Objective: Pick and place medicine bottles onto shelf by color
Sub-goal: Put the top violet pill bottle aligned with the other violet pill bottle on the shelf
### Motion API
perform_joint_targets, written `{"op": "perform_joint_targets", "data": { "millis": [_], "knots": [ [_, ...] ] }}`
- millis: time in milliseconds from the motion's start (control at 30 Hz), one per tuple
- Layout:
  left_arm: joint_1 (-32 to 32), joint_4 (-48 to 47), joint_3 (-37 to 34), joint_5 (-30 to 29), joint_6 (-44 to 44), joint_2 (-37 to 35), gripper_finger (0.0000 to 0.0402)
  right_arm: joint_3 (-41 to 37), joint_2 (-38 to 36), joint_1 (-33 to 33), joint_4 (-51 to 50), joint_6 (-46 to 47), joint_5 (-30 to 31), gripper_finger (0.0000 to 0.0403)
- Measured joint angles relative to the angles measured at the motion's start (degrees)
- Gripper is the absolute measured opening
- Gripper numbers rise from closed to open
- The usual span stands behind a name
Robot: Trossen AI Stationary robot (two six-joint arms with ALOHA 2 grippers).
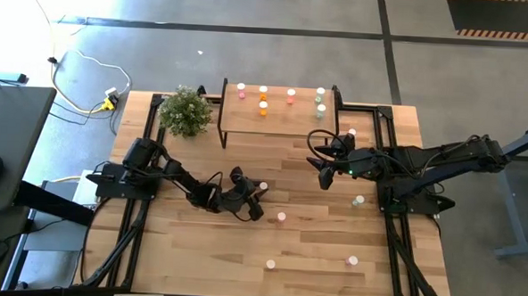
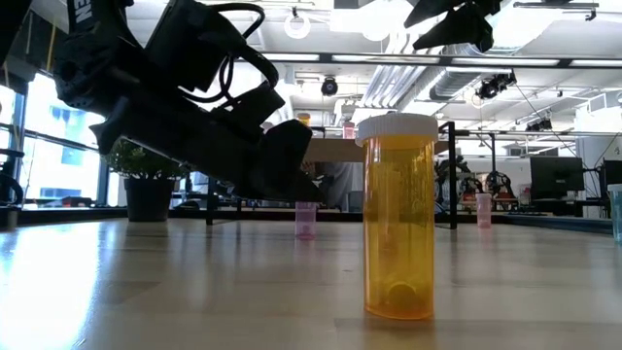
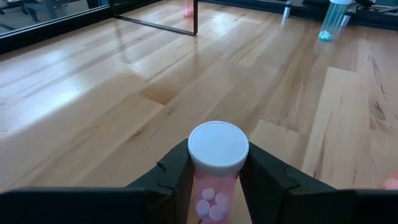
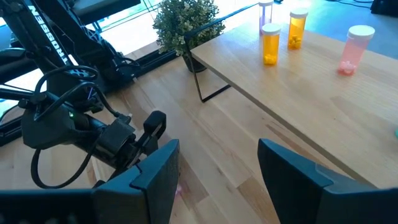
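Observation:
The shelf stands at the table's far edge and carries several bottles: pink, orange and pale green. Others stand loose on the table: pink, orange, pink, pale green. My left gripper is at mid-table, shut on a pink white-capped bottle. My right gripper is open and hovers in front of the shelf's right half, touching nothing. In the right wrist view its fingers stand wide apart above bare wood. My left gripper pinches the pink bottle between its two fingers, on the body just below the white cap. The fingers slant down at it from the table's left. The bottle stands upright, and its base rests on the table.
A potted plant stands at the shelf's left end. One more pink bottle sits right of the shelf's leg. Bare wood lies between the two grippers and along the table's near left part.

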Motion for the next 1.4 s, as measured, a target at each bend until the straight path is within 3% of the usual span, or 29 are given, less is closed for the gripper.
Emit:
{"op": "perform_joint_targets", "data": {
  "millis": [500,933,1400],
  "knots": [
    [0.0,0.0,-0.2,-0.3,1.6,-2.9,0.0110,0.0,0.0,0.0,-0.4,0.2,-0.1,0.0209],
    [0.7,-0.4,-0.7,-2.4,12.3,-17.6,0.0111,0.0,0.0,0.0,-1.8,0.1,-0.2,0.0209],
    [7.3,-11.5,-0.7,-3.8,20.1,-32.5,0.0111,0.0,0.0,0.0,-1.7,0.1,-0.2,0.0209]
  ]
}}
